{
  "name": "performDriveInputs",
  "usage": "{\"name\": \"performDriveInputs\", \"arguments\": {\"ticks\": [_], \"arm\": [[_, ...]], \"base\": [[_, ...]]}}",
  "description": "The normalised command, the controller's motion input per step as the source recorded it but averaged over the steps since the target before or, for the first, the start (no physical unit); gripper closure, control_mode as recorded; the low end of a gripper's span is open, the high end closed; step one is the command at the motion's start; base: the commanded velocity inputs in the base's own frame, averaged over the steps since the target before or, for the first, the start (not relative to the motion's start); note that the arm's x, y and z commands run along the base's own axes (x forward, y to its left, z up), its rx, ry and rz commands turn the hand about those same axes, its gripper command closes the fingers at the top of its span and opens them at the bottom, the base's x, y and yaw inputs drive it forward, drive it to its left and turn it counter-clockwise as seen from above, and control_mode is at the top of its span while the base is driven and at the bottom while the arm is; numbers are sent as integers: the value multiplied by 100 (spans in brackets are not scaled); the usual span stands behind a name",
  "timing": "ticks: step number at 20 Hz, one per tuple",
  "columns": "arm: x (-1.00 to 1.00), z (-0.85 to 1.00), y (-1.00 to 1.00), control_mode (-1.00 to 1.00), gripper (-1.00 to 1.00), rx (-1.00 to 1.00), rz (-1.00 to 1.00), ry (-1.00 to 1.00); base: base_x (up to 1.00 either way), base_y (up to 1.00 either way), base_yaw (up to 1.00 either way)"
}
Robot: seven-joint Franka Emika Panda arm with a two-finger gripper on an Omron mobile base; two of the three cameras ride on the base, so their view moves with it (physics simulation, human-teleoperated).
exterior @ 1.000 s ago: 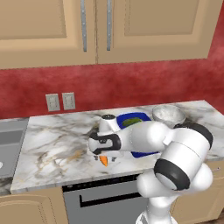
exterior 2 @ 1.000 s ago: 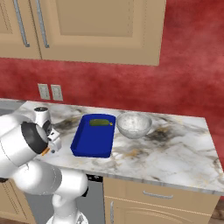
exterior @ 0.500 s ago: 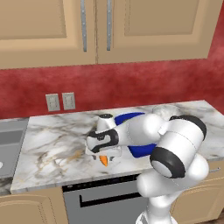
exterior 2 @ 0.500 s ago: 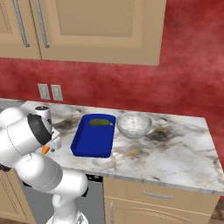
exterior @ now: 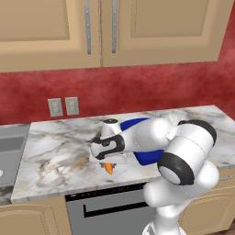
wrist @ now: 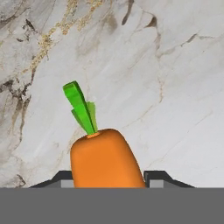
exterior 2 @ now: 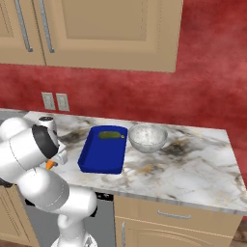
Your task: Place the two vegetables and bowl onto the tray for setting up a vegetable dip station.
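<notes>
The gripper (wrist: 108,183) straddles the orange carrot with green leaves (wrist: 104,159), pointing toward twelve o'clock; whether it already pinches, I cannot tell. Best squeeze firmly at mid-body, then lift straight off the marble counter (wrist: 175,87).

A rendered home kitchen. Tan wooden wall cupboards (exterior: 114,27) with metal bar handles run across the top of the frame above a red wall (exterior: 137,87) carrying two white sockets (exterior: 63,106). A marbled worktop (exterior: 55,142) spans the middle, a sink (exterior: 11,153) sits at its left edge, and an oven front (exterior: 110,211) shows below.
</notes>
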Motion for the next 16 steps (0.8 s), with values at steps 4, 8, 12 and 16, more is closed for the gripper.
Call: {"name": "performDriveInputs", "arguments": {"ticks": [4, 8, 12, 16], "arm": [[0, 4, 0, -100, 100, 0, 0, 0], [0, 15, 0, -100, 100, 0, -5, 0], [0, 37, 0, -100, 100, 0, -6, 0], [0, 51, 0, -100, 100, 0, -5, 0]], "base": [[0, 0, 0], [0, 0, 0], [0, 0, 0], [0, 0, 0]]}}
